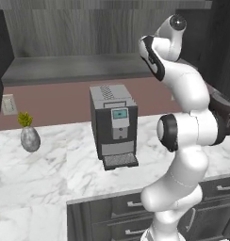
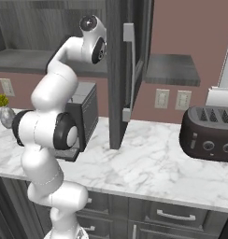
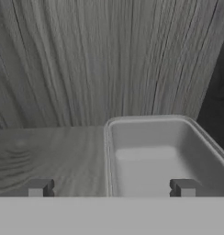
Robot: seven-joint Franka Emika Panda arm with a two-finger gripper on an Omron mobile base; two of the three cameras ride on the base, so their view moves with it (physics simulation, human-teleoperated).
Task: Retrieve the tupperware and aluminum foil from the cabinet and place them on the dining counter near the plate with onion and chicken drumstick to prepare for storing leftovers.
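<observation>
The cabinet (image 1: pixel 88 33) stands open, and my arm reaches up into its grey wood-grain inside. The tupperware (image 3: pixel 164 156), a pale translucent box without a lid, rests on the shelf (image 3: pixel 49 151) at the right of the hand view, close to the cabinet's back wall. My gripper (image 3: pixel 112 188) is open just in front of it. One fingertip (image 3: pixel 185 187) is over the box's hollow, the other over bare shelf, so the jaws straddle its left wall. The aluminum foil, the dining counter and the plate with onion and chicken drumstick are out of view.
A coffee machine (image 1: pixel 113 124) stands on the marble wall counter (image 1: pixel 51 174) under the cabinet, with a small potted plant (image 1: pixel 29 134) to its left. The open dark cabinet door (image 2: pixel 127 70) hangs to the arm's right. A black toaster (image 2: pixel 209 133) sits further right.
</observation>
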